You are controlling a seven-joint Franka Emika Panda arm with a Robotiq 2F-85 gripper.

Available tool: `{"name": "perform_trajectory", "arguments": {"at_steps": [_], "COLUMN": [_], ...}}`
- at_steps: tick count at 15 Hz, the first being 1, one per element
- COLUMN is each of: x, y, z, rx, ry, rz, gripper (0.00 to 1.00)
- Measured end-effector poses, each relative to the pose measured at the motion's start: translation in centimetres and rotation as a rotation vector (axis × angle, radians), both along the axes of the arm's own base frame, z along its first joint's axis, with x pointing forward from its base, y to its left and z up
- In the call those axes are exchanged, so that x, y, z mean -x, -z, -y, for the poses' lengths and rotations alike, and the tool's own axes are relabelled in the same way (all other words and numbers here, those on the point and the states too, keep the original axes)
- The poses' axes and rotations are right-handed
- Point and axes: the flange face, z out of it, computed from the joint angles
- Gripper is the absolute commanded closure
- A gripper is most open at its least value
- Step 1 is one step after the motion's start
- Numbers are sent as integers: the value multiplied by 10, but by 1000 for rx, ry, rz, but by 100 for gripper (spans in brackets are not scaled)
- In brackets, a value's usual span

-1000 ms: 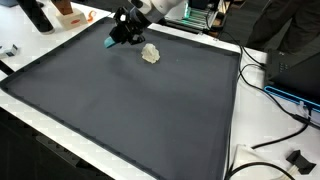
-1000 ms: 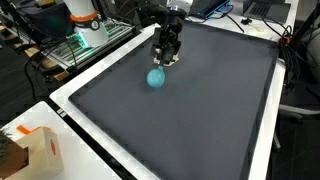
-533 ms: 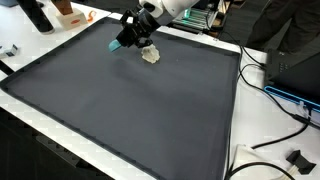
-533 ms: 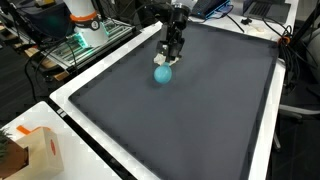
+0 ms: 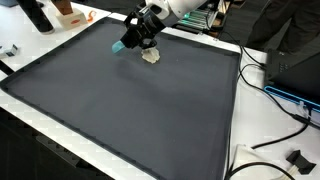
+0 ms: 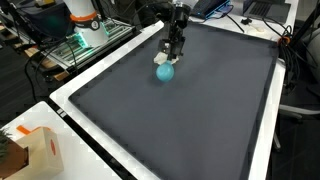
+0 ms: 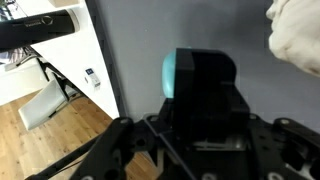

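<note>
Teal ball (image 6: pixel 163 71) sits right at the tips of the gripper (image 6: pixel 170 59), in the upper middle of the frame in an exterior view, above the dark grey mat (image 6: pixel 190 120). A second ago the ball and gripper were further left in that view; they have drifted right, and barely moved in the last half second. In an exterior view the ball (image 5: pixel 119 46) is now closer to the white crumpled lump (image 5: pixel 151 56), which has not moved. In the wrist view a black finger covers most of the ball (image 7: pixel 174 75), with the lump (image 7: pixel 295 35) at upper right. The fingers are clamped on the ball.

Count: one ball, one lump, one gripper, one mat.
</note>
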Motion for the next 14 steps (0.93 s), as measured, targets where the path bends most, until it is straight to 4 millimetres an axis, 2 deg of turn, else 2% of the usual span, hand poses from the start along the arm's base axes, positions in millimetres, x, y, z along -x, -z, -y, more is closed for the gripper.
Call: {"name": "perform_trajectory", "arguments": {"at_steps": [7, 11, 14], "x": [6, 10, 14], "y": [-11, -32, -56], "z": [-6, -2, 4], "rx": [-6, -40, -101], "ry": [-65, -106, -124], "rz": [-41, -75, -101], "gripper": [75, 75, 75]}}
